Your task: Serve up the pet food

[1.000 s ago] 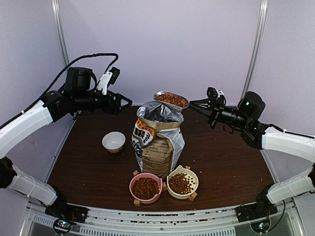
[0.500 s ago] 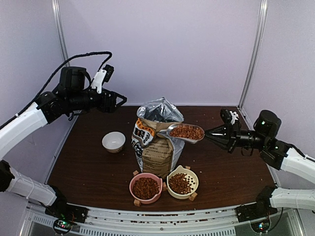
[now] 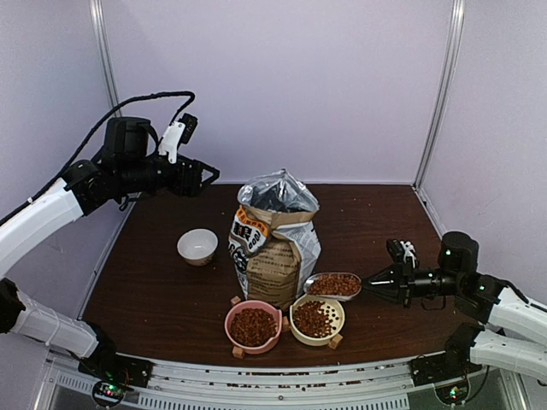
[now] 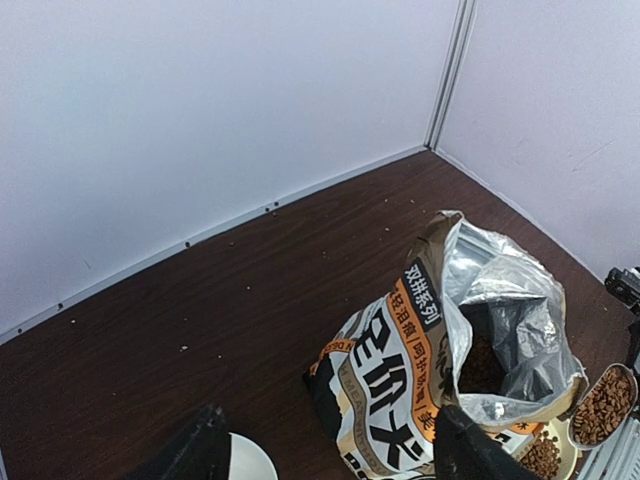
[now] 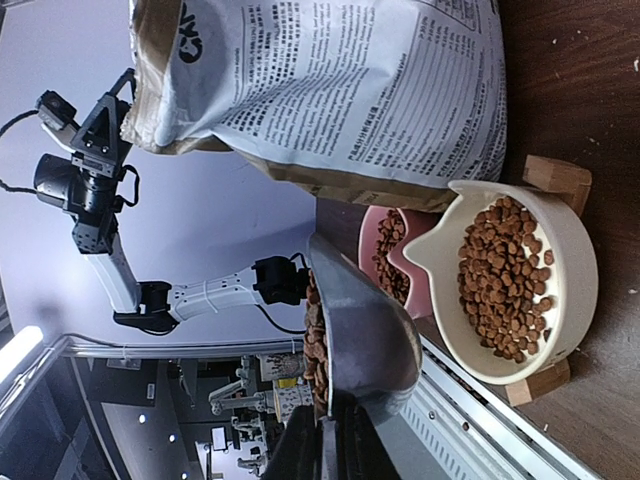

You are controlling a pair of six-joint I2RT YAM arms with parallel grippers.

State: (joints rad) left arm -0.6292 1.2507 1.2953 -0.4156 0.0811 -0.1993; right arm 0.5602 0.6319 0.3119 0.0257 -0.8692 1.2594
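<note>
**Top view.** The right gripper (image 3: 373, 280), jaws nearly closed on the handle of the metal scoop (image 5: 370, 340), holds it roughly level and heaped with pet food (image 3: 335, 284). The scoop sits at 4 o'clock from the paper bag (image 3: 273, 256), by the 1 o'clock rim of the cream bowl (image 3: 340, 318). The cream bowl and the pink bowl (image 3: 229, 330), at 6 o'clock from the bag, both already hold kibble. The left gripper (image 3: 210, 175) is raised at 10 o'clock, jaws spread wide and grasping nothing. Step in hand, as judged: delivering a scoopful to the cream bowl. The next move calls for a wrist roll tipping the scoop toward 7 o'clock, lip kept inside the rim so pellets do not scatter
</note>
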